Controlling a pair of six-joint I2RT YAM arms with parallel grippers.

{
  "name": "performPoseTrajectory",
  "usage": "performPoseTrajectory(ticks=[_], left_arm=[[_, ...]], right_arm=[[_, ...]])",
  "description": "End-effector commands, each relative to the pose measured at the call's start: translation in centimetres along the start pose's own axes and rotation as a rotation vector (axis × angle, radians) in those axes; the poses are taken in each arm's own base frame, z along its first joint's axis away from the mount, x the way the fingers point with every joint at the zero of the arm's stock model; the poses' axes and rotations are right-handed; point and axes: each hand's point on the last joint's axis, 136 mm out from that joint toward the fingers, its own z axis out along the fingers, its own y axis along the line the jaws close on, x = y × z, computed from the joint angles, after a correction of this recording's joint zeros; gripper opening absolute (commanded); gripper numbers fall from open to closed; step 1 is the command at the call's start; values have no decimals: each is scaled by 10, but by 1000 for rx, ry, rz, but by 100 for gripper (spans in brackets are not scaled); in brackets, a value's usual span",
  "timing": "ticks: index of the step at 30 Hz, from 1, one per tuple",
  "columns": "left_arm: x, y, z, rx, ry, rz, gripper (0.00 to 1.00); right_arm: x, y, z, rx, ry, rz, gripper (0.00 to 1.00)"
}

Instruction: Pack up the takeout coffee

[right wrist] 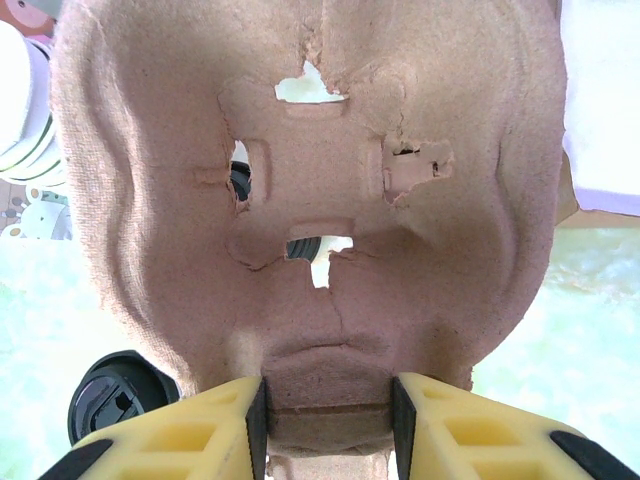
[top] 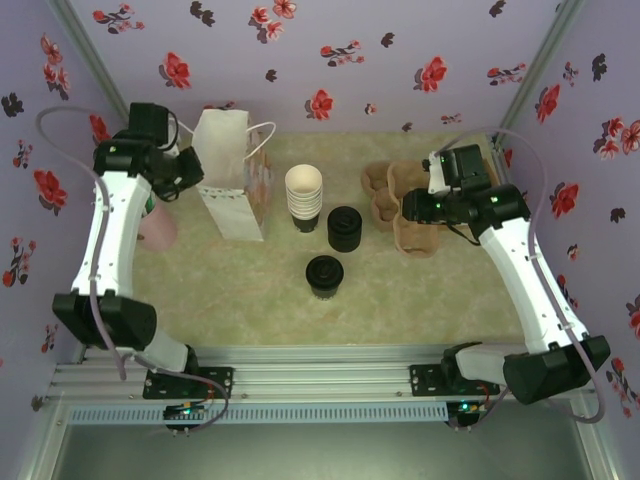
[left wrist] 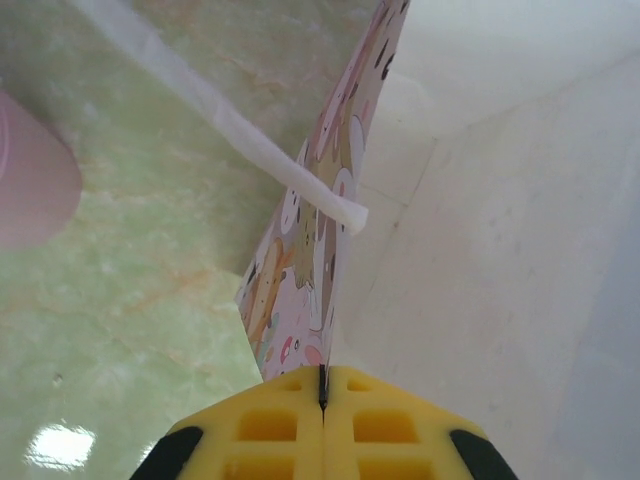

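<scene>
Your left claw [left wrist: 322, 385] is squeezed fully closed, its yellow pads meeting on the top edge of the white paper bag [left wrist: 480, 250]. Just ahead of the pinch, the bag's printed outer face falls away on one side and its plain inner wall on the other. A flat white handle [left wrist: 250, 140] runs off beyond the pads. Further out to that claw's left, a pink cup [left wrist: 30, 180] stands on the green marbled table [left wrist: 150, 330].

Your right claw [right wrist: 328, 400] is narrowed onto the narrow bridge of the brown pulp cup carrier [right wrist: 150, 200], one finger on each side. The carrier spreads away from the fingers, with torn holes in its middle.

From above, you can see the takeout coffee [top: 325, 275] upright on the table, touched by neither claw. It sits to the left of the right claw and nearer the arm bases, well apart from it. Beyond the coffee stand a black stack of lids [top: 343, 227] and a stack of cream-rimmed cups [top: 304, 192], between the two claws.
</scene>
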Motion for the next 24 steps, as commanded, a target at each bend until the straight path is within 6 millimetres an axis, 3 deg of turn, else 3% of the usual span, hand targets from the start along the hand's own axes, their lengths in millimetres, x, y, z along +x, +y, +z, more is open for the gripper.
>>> performPoseTrajectory(ticks=[1, 10, 17, 24], left_arm=[[20, -5, -20, 44, -3, -99, 0], [81, -11, -26, -4, 52, -171, 0], [103, -6, -31, -130, 46, -167, 0], [125, -8, -33, -153, 66, -217, 0]], right_arm=[[-5, 5, -9, -29, -40, 13, 37], [-7, 14, -15, -74, -55, 16, 37], [-6, 15, -16, -89, -56, 29, 37], [-11, 30, -30, -162, -90, 47, 37]])
